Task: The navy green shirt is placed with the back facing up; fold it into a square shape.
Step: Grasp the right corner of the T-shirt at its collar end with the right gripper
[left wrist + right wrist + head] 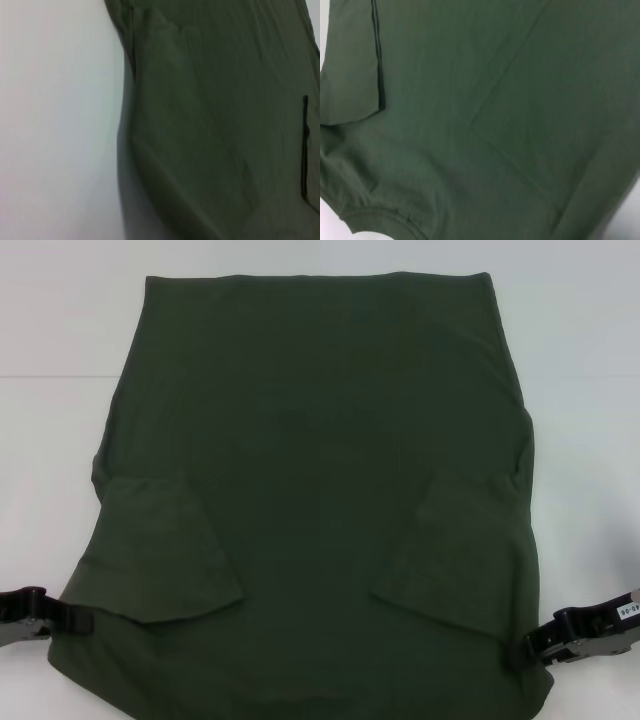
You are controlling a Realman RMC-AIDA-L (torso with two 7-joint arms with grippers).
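Note:
The navy green shirt (310, 490) lies flat on the white table (50, 360), plain back up, hem at the far side. Both short sleeves are folded inward onto the body, one at the left (165, 555) and one at the right (455, 560). My left gripper (75, 620) is low at the shirt's near left edge, its tip lying over the cloth. My right gripper (535, 648) is at the shirt's near right edge, touching it. The left wrist view shows the shirt's side edge (130, 125) and the right wrist view shows a folded sleeve hem (377, 55). The lettering is hidden.
Bare white table surface shows on both sides of the shirt (590, 440) and beyond its far hem (320, 255). The shirt's near edge runs out of the head view at the bottom.

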